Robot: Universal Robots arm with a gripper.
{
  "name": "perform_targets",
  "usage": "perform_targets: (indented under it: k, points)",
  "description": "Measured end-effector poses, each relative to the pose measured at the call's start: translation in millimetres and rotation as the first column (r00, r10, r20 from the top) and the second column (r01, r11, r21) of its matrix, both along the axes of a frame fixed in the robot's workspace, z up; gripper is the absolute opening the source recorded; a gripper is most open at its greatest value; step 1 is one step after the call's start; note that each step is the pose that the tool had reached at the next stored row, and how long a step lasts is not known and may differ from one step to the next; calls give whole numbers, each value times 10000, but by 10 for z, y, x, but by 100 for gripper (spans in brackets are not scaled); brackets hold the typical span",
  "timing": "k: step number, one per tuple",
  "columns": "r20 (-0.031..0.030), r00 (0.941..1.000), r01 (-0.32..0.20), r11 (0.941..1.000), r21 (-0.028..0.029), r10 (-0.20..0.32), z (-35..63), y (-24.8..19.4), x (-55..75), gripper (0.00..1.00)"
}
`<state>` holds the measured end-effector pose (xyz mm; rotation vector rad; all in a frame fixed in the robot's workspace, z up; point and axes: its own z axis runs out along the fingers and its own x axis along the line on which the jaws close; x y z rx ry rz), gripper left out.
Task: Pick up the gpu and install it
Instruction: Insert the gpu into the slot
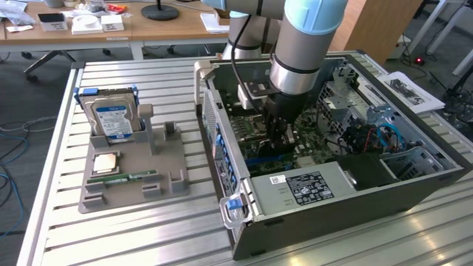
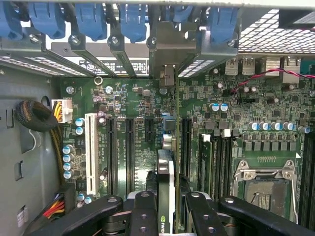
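End effector status: closed part way, both black fingers clamped on the gpu, one on each face of the card. Card is held edge-on and upright, a green logo showing on its near edge between the fingers.

Location: in the exterior view the arm reaches down into the open computer case, which lies on its side on the slatted metal surface; the end effector is low over the motherboard. In the wrist view the gpu stands in line with the black expansion slots, between them and the processor socket. Whether its lower edge has met a slot cannot be told.

Elsewhere: a grey holder at the exterior view's left, well apart from the case, carries a hard drive and a memory stick.
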<state>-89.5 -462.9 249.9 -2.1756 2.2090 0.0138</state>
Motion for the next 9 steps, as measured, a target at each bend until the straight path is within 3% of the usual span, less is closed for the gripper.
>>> perform_targets:
  k: [9]
  points:
    - [1,10000,58,10000,1,-58,-14,-16,-4,27]
